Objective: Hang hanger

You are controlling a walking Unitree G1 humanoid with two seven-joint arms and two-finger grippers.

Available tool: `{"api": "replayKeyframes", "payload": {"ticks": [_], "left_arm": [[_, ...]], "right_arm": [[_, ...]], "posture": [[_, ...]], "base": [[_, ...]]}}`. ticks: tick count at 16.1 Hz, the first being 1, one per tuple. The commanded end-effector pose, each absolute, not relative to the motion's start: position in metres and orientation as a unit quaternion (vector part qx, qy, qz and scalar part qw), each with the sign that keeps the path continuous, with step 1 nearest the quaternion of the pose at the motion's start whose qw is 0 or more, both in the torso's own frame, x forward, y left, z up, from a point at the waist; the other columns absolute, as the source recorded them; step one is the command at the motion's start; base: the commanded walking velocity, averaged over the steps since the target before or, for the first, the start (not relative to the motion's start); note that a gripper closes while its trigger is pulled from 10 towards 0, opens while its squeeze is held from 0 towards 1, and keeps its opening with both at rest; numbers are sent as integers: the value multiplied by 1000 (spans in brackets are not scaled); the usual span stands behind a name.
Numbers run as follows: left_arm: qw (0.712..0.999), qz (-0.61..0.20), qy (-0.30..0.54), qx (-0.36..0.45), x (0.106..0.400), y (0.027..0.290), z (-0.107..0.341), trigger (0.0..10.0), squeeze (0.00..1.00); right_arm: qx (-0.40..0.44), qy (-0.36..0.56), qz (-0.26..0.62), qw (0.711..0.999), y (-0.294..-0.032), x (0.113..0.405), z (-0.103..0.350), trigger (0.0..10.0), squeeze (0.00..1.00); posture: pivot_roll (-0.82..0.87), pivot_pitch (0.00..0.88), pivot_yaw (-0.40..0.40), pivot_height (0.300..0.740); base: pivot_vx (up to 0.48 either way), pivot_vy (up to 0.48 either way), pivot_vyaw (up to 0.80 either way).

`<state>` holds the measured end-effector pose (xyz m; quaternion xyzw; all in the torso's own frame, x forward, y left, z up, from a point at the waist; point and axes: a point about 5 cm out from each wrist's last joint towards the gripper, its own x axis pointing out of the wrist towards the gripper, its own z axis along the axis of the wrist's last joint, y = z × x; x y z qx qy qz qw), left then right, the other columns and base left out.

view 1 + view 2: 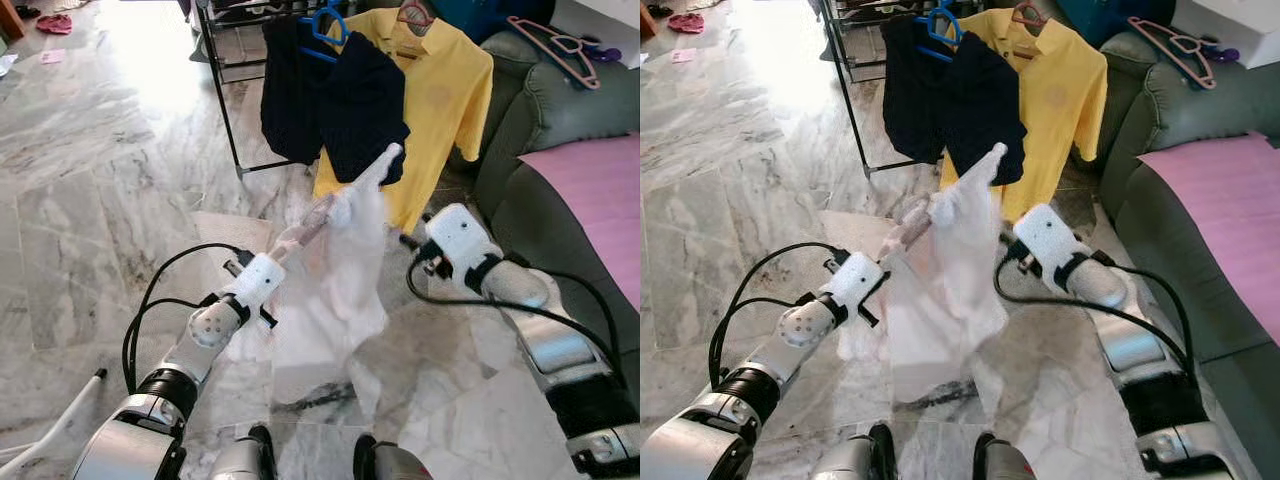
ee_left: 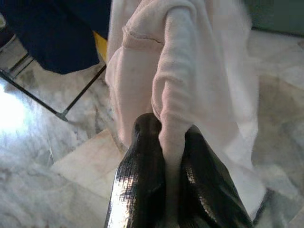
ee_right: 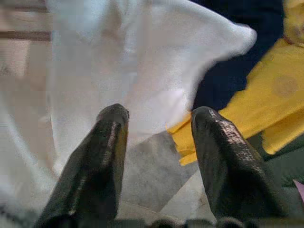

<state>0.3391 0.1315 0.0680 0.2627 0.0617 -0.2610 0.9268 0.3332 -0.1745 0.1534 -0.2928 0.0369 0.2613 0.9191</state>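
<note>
- Left gripper (image 2: pixel 173 142) clamped on a fold of the white garment (image 1: pixel 335 290), holding it up over the marble floor (image 1: pixel 90 200).
- Garment hangs from a hanger; its pale arm (image 1: pixel 312 222) pokes out near the top, mostly covered by cloth.
- Right gripper (image 3: pixel 159 123) fingers apart, holding nothing, just beside the garment's right edge.
- Rack (image 1: pixel 225 100) stands behind, carrying a navy shirt (image 1: pixel 330 100) on a blue hanger (image 1: pixel 328 25) and a yellow shirt (image 1: pixel 440 110).
- Green sofa (image 1: pixel 530 150) at right; pink hanger (image 1: pixel 560 45) lies on its back.
</note>
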Motion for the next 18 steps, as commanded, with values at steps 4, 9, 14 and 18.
{"api": "replayKeyframes", "payload": {"ticks": [4,9,14,18], "left_arm": [[895,-313,49,313,334,131,66,0,0],[857,-362,57,362,330,144,65,0,0],[809,-420,48,408,325,145,66,0,0],[791,-455,9,409,322,135,73,0,0]], "right_arm": [[-368,38,358,857,-179,312,153,10000,1000],[-379,60,424,820,-197,293,158,10000,1000],[-396,46,441,804,-198,292,176,10000,1000],[-398,66,450,797,-202,290,170,10000,1000]], "posture": [[-81,197,-4,740],[-80,199,1,740],[-88,202,9,740],[-88,201,10,740]], "base": [[0,0,0],[0,0,0],[0,0,0],[0,0,0]]}}
